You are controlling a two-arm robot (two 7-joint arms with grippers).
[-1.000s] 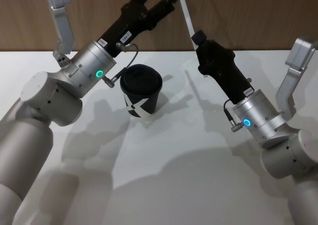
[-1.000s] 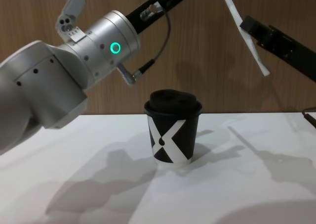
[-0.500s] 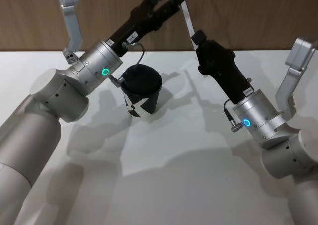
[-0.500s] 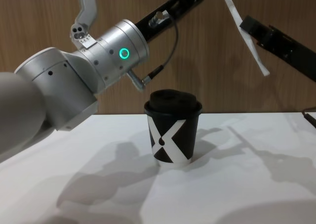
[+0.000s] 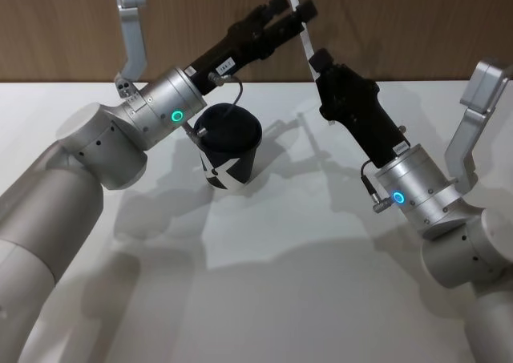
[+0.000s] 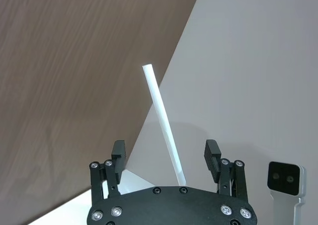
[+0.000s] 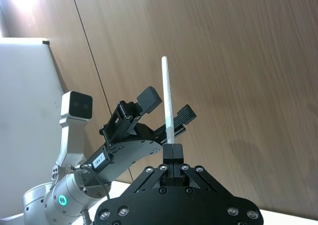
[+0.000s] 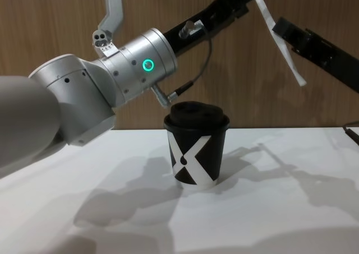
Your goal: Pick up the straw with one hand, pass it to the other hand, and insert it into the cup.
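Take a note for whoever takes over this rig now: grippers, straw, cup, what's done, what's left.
Right gripper: shut on the straw, held above the table.
Left gripper: open, fingers either side of the straw, not closed.
Cup: upright on the table, lid on, no straw in it.
Done: pickup.
Left: close left gripper, release right, insert straw into cup.

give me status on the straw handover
Right hand shut on straw, held high. Left hand open, straddling straw. Cup on table, lid on.
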